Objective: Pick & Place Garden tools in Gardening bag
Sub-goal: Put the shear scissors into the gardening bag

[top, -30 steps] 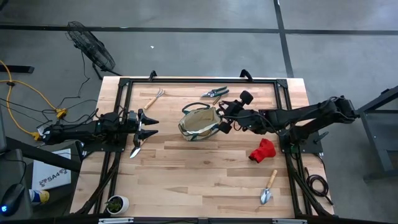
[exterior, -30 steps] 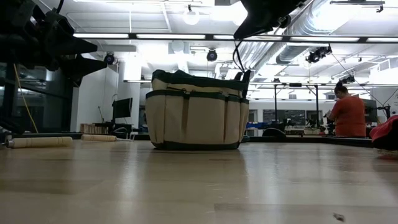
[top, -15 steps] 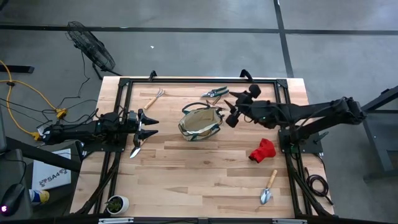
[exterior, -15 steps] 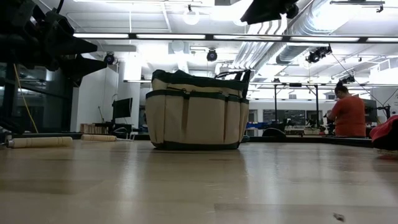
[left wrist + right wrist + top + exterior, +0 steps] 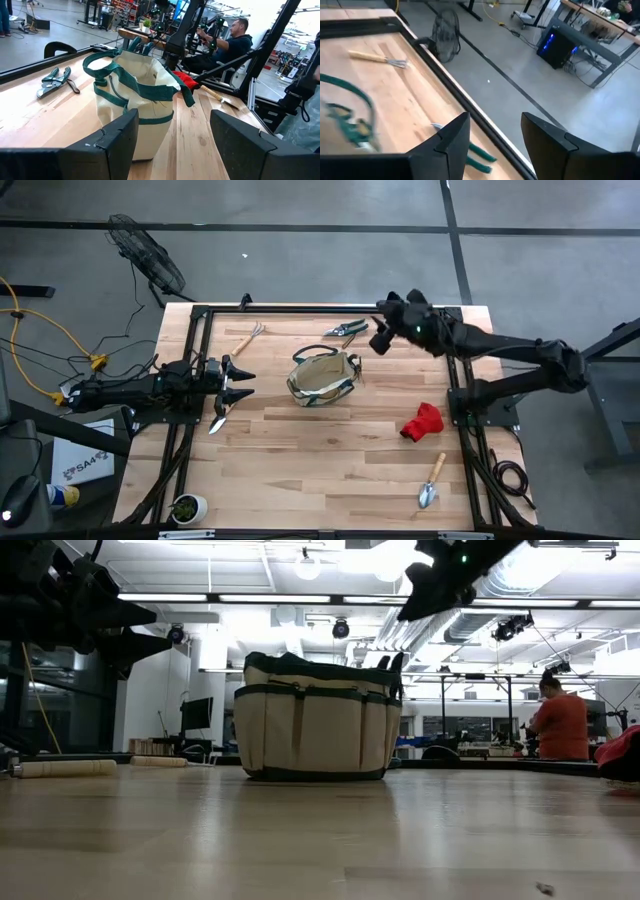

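The beige gardening bag (image 5: 322, 377) with green trim stands upright on its base mid-table; it also shows in the low view (image 5: 315, 720) and the left wrist view (image 5: 135, 100). Pruning shears (image 5: 345, 329) lie near the far edge, and a hand rake (image 5: 248, 338) lies far left. The red glove (image 5: 422, 422) and a trowel (image 5: 432, 482) lie on the right. Another trowel (image 5: 217, 423) lies by the left arm. My right gripper (image 5: 380, 338) is open and empty, raised just right of the shears. My left gripper (image 5: 240, 383) is open and empty, left of the bag.
A black frame rail (image 5: 320, 308) runs along the table's far edge. A small potted plant (image 5: 187, 506) stands at the near left corner. A fan (image 5: 445, 42) stands on the floor beyond the table. A person in a red shirt (image 5: 560, 720) sits in the room behind.
My right gripper has drawn away from the bag's right rim, gone up and toward the table's far edge, and turned to face that edge beside the shears. The bag's green loop handle on that side has sunk lower. The bag itself has stayed in place.
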`<action>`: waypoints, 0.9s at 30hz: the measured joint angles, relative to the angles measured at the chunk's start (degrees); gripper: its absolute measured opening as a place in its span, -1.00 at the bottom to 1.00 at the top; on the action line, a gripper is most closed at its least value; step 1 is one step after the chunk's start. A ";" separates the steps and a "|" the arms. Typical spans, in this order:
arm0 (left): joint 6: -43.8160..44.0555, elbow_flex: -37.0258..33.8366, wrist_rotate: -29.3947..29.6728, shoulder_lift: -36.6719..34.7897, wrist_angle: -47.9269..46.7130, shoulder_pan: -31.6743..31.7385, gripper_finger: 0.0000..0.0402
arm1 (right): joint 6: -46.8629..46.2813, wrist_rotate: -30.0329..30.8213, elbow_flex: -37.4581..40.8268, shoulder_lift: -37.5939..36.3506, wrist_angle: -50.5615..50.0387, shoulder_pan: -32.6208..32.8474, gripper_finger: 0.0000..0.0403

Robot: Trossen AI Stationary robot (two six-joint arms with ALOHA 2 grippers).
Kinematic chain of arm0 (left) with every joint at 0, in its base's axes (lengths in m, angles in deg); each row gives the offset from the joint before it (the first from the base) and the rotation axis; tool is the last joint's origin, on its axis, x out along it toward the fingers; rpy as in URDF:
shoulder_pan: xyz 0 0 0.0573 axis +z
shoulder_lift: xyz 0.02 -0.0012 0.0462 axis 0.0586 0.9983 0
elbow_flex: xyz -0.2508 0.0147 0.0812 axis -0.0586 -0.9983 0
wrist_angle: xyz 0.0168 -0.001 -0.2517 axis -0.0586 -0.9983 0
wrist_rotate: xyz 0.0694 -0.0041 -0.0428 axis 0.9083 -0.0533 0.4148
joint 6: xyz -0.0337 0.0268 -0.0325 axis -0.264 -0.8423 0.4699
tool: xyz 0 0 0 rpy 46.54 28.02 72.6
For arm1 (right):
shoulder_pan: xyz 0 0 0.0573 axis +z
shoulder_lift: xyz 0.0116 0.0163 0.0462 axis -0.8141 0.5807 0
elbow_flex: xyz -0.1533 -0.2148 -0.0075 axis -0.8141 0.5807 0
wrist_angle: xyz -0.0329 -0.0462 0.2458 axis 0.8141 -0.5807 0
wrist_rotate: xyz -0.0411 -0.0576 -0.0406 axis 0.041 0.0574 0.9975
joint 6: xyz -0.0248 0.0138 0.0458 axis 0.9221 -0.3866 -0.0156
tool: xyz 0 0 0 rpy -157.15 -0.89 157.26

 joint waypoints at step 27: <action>0.00 0.00 0.00 -0.01 0.00 0.00 0.21 | 25.09 -34.16 -0.02 25.78 9.77 -28.33 -0.16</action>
